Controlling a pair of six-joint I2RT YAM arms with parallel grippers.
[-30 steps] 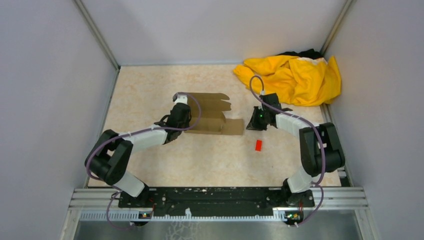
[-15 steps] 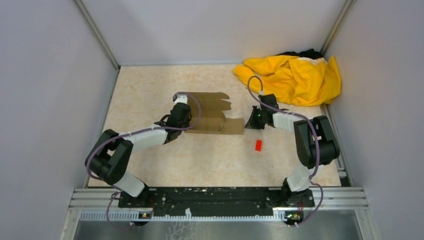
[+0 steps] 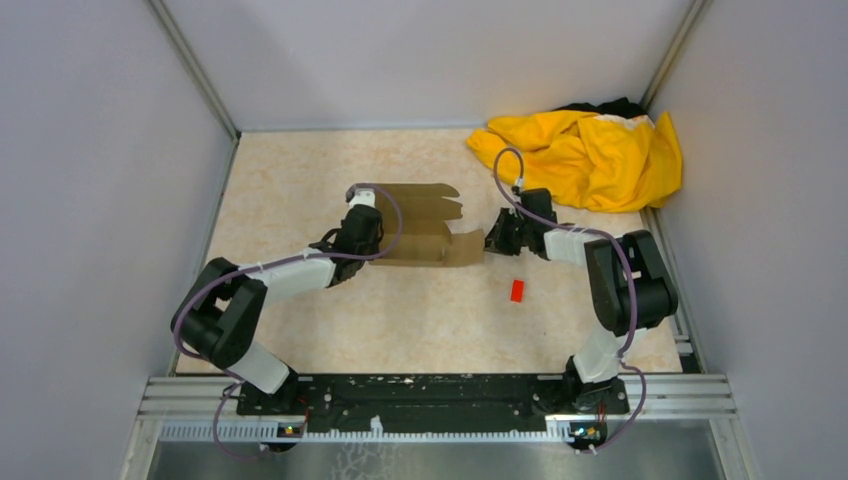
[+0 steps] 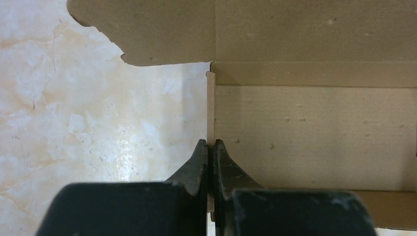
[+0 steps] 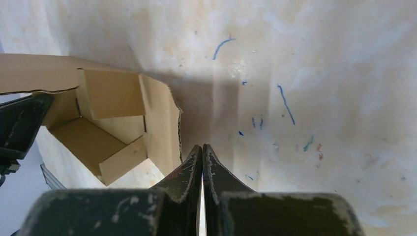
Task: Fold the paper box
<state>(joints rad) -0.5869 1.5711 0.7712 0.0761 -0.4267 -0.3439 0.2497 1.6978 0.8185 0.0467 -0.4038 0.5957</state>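
item 1: paper box [image 3: 425, 228], a plain brown cardboard die-cut sheet with flaps, count one. it lies mid-table between my two grippers, with some panels standing up. a second ago its right end flap lay flat; now it sits tilted.

item 2: my left gripper [image 4: 210, 145], count one, fingers clamped on the thin left edge of the paper box, in the same place as before.

item 3: my right gripper [image 5: 202, 147], count one, fingers pressed together with nothing between them. it has moved left and now sits just beside the right end flap; i cannot tell whether it touches.

item 4: small red block [image 3: 517, 290], count one, on the pale marbled table [image 3: 300, 180] near the box's right end, unmoved.

item 5: crumpled yellow cloth [image 3: 590, 155], count one, in the far right corner, unchanged.
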